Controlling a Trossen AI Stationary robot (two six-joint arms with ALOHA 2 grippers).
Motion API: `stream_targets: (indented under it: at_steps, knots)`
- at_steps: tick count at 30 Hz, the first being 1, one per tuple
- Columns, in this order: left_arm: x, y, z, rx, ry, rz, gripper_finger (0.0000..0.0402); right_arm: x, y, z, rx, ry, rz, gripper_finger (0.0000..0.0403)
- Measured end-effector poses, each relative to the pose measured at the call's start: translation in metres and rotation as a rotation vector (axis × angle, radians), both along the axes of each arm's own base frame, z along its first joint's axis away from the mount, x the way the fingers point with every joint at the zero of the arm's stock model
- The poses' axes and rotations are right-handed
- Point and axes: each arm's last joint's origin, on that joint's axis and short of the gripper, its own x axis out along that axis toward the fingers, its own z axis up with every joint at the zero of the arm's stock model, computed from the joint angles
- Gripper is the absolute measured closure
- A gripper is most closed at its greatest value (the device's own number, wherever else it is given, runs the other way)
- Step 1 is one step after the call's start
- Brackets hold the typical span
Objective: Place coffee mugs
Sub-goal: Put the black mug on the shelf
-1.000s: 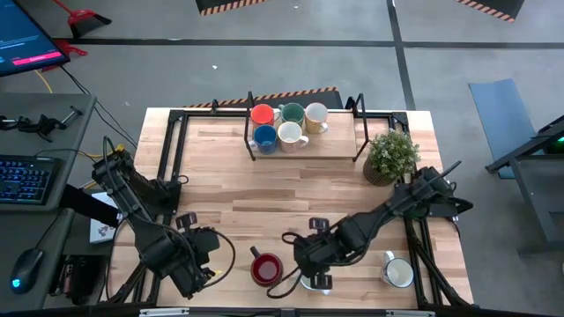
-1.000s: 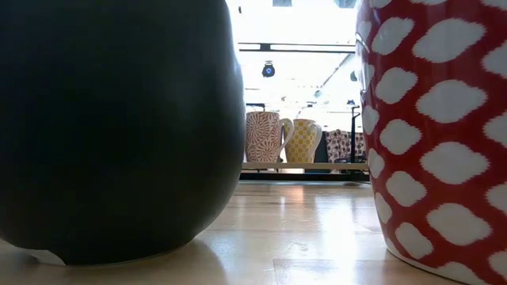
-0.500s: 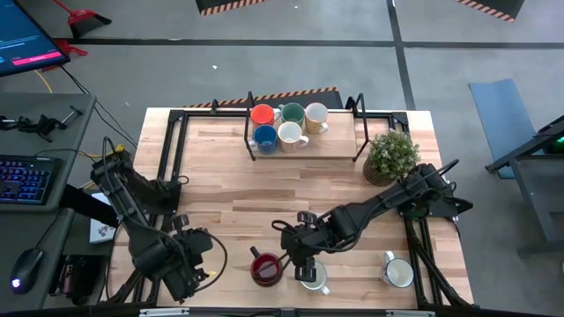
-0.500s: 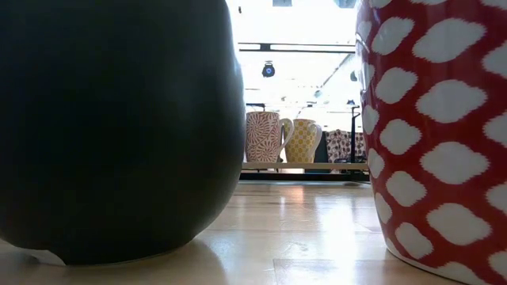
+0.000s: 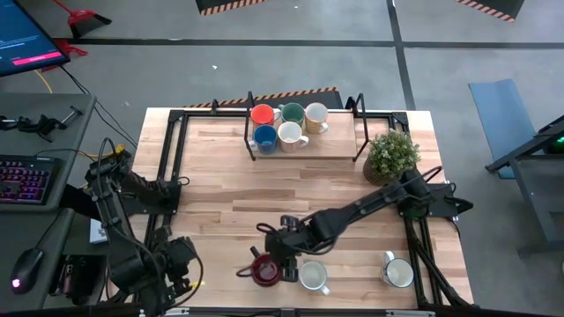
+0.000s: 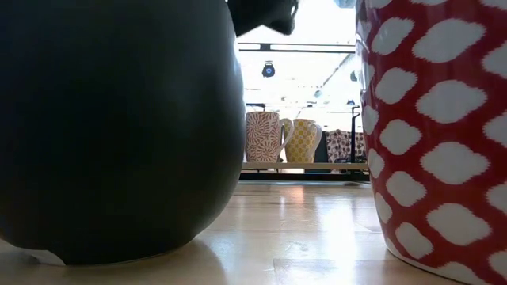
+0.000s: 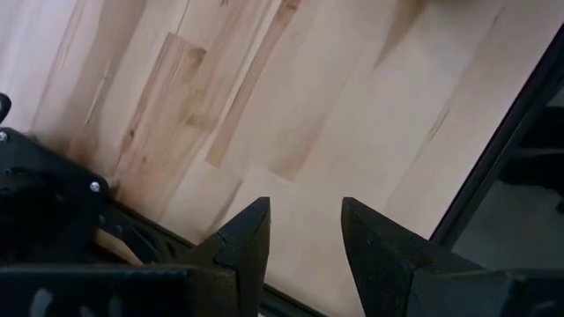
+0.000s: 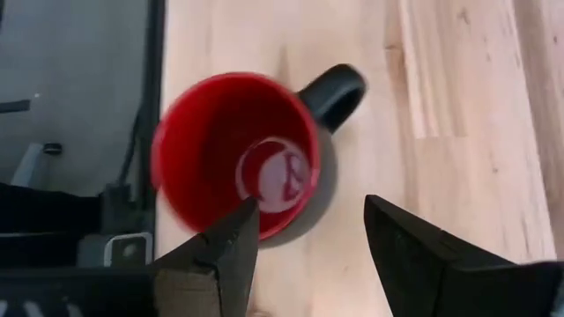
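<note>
Mugs sit in two groups on the wooden table (image 5: pixel 229 189). Five stand on a tray (image 5: pixel 335 145) at the far edge: an orange mug (image 5: pixel 262 114), a teal-green mug (image 5: pixel 293 114) and a cream mug (image 5: pixel 316 115) in the back row, with a blue mug (image 5: pixel 265 137) and a white mug (image 5: pixel 290 135) in front of them. A bushy potted plant (image 5: pixel 392 157) stands just beside the tray's right end.

Three more mugs stand along the near edge — a dark red mug (image 5: pixel 264 269) with a dark handle, a pale mug (image 5: pixel 312 276) just to its right, and another pale mug (image 5: pixel 397 272) well apart toward the right corner.

The right gripper (image 5: pixel 280 248) reaches across the table and hovers over the dark red mug's far rim; its fingers (image 8: pixel 414 251) are part open and hold nothing, with the red bowl and dark handle lying between and beyond them in the right wrist view.

The left gripper (image 5: pixel 181 269) waits over the near left part of the table. Its fingers (image 7: pixel 374 233) stand parted with only bare wood showing between them — nothing is held.

In the low view, a dark rounded mug wall and a red wall with white blotches fill the foreground, and patterned mugs on the tray show far behind between them.
</note>
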Motion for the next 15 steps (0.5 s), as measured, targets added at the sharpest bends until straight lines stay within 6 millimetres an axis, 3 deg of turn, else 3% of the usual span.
stream_targets:
  at_steps: [15]
  knots:
    - [0.001, 0.000, 0.000, 0.010, -0.026, 0.005, 0.0271, 0.014, -0.002, -0.009, 0.024, -0.058, 0.035, 0.0218]
